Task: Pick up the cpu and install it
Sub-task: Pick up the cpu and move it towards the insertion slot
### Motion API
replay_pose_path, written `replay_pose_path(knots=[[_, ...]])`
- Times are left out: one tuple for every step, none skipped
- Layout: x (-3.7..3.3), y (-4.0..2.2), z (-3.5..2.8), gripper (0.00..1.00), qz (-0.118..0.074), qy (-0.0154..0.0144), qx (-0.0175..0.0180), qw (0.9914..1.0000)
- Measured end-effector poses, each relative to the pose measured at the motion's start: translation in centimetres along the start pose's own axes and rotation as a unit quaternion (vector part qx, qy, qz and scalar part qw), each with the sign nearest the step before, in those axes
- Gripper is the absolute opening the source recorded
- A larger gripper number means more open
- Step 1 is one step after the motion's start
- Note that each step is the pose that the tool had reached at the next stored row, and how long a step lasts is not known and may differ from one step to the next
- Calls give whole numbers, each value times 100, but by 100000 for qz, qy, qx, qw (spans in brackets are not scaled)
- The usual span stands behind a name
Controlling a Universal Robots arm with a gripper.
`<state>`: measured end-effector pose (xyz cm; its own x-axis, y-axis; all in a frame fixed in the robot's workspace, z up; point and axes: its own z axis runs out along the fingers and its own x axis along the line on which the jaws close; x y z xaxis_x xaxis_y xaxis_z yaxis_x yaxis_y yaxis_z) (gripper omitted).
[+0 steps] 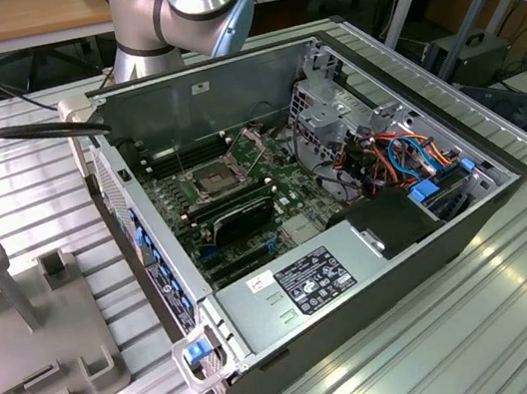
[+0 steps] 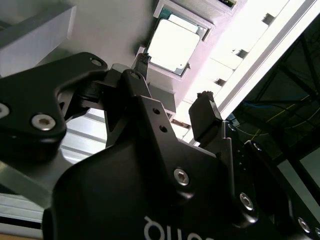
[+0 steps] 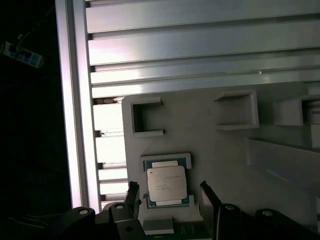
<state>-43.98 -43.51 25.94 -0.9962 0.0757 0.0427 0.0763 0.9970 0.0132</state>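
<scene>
Silver cpu under spread pincer; exterior view: case.

Your table: ribbed aluminium slats, bare metal. Open computer case lies on its side at centre of your exterior view. Grey fixture plate lies flat toward exterior view's left, just beside case, near table edge.

In the exterior view the arm is bent at a thick silver and blue joint. In both wrist views the gripper has its two black fingers spread apart, gripping nothing.
</scene>
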Motion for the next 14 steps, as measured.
replay_pose_path(knots=[[0,0,4,60,1,-5,-5,100000],[0,0,6,60,-2,-2,-3,100000],[0,0,7,60,-1,0,-1,100000],[0,0,10,60,-1,-3,-2,100000],[-1,0,12,60,-1,0,-2,100000],[-1,0,15,60,-1,-3,-3,100000],[-1,0,17,60,1,0,0,100000],[-1,0,21,60,0,0,0,100000],[-1,0,25,60,1,-4,-3,100000],[-1,0,30,60,-1,-3,-3,100000],[-2,0,33,60,1,-3,-3,100000],[-2,-1,39,60,-1,0,-3,100000],[-2,-1,45,60,-1,2,0,100000],[-2,-1,49,60,1,1,-1,100000]])
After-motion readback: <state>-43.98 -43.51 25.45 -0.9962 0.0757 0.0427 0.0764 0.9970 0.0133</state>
